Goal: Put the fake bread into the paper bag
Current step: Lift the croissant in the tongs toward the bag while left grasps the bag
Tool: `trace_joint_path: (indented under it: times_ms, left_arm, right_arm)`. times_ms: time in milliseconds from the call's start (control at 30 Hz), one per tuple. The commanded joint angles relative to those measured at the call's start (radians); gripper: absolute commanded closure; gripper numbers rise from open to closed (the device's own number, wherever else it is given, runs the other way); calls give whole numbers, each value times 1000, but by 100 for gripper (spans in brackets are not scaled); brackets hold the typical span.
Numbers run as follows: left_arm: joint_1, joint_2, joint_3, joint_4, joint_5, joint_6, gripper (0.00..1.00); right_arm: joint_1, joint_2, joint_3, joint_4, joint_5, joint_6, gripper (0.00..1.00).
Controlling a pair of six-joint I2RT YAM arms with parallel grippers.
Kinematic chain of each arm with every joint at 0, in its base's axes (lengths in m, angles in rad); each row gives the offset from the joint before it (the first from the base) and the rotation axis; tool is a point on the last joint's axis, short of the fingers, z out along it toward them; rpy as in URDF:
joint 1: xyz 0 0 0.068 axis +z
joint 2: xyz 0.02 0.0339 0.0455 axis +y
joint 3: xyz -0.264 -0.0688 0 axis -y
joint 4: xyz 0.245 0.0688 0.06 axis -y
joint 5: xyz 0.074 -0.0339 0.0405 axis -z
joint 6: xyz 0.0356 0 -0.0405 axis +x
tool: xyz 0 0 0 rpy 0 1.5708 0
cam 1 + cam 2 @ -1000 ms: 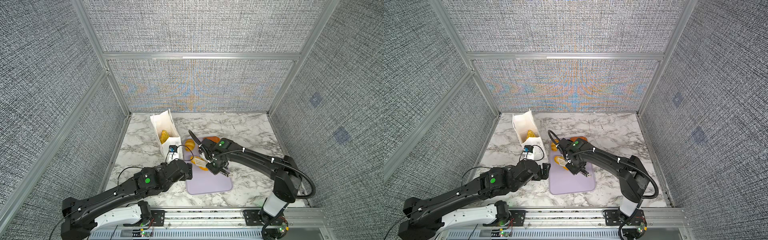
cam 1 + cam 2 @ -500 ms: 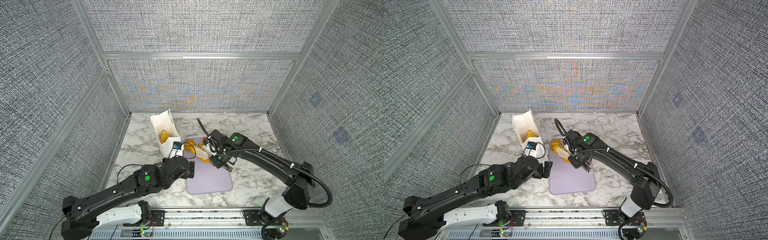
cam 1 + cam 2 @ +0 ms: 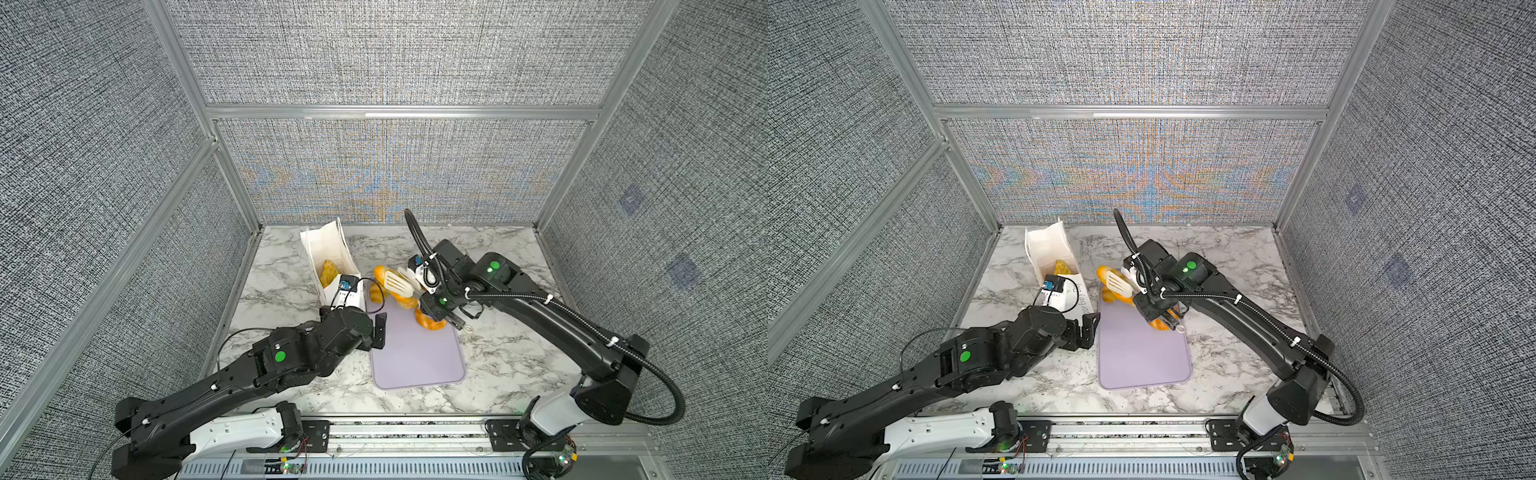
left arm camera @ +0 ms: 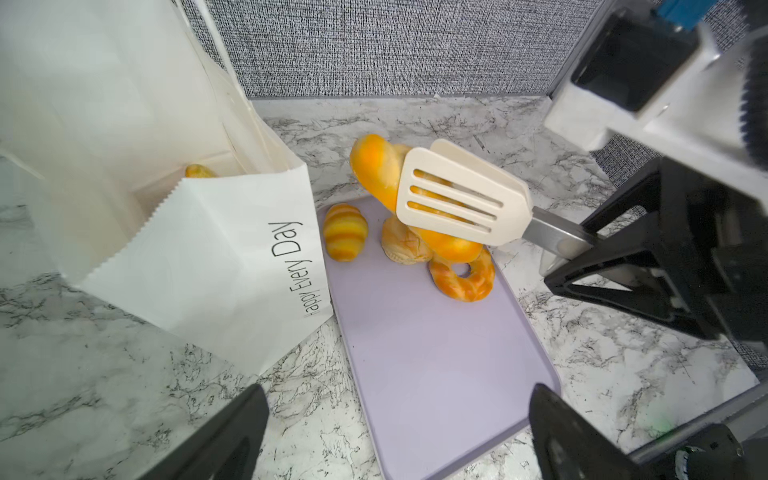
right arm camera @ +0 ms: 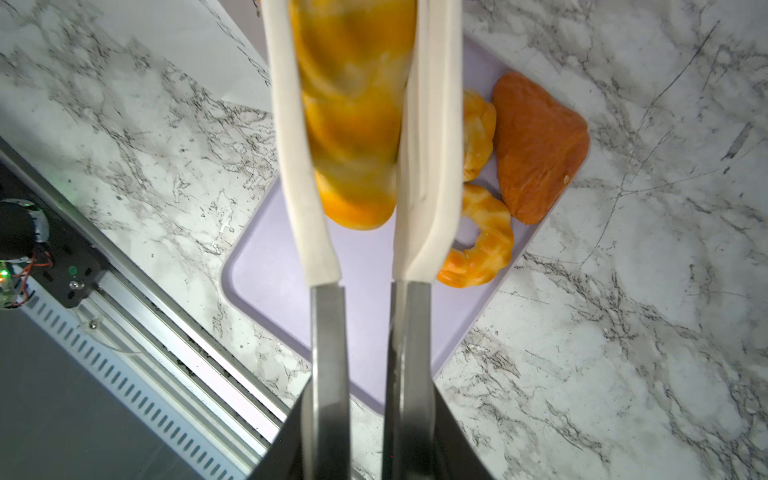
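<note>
top views: right gripper (image 3: 438,309) clamped on tongs (image 3: 400,282), tongs pinching a long loaf (image 3: 379,275) over the tray's (image 3: 415,361) far edge. paper bag (image 3: 328,249) stands open on the bench (image 3: 286,291) at the tray's far left corner, one bread (image 3: 328,270) inside. left gripper (image 3: 1082,332) wide open, empty, beside the tray's left edge. left wrist: i see croissant (image 4: 345,232), bun (image 4: 401,247), ring doughnut (image 4: 463,278) under the loaf; bag wall between loaf and opening. right wrist: wedge (image 5: 540,145) at a tray corner.

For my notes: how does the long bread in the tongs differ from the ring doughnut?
Shape: the long bread is a solid loaf; the ring doughnut has a hole. State: the long bread is lifted in the tongs; the ring doughnut rests on the lilac tray. Both are glossy orange.
</note>
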Motion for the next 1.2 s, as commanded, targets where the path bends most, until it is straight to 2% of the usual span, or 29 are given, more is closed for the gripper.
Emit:
trace_joint_path:
  times_ms: [0, 433, 867, 1167]
  left_arm:
    - [0, -17, 22, -25, -57, 19, 1]
    - [1, -25, 135, -29, -184, 105, 1]
    - [3, -113, 151, -97, -258, 11, 1]
    - [3, -131, 129, -107, -280, -3, 1]
  right_arm:
    - [1, -2, 44, -13, -9, 5, 67]
    - [1, 25, 215, -14, -33, 3, 67]
    - [29, 118, 471, -30, -90, -1, 67]
    - [76, 207, 608, 31, -195, 44, 67]
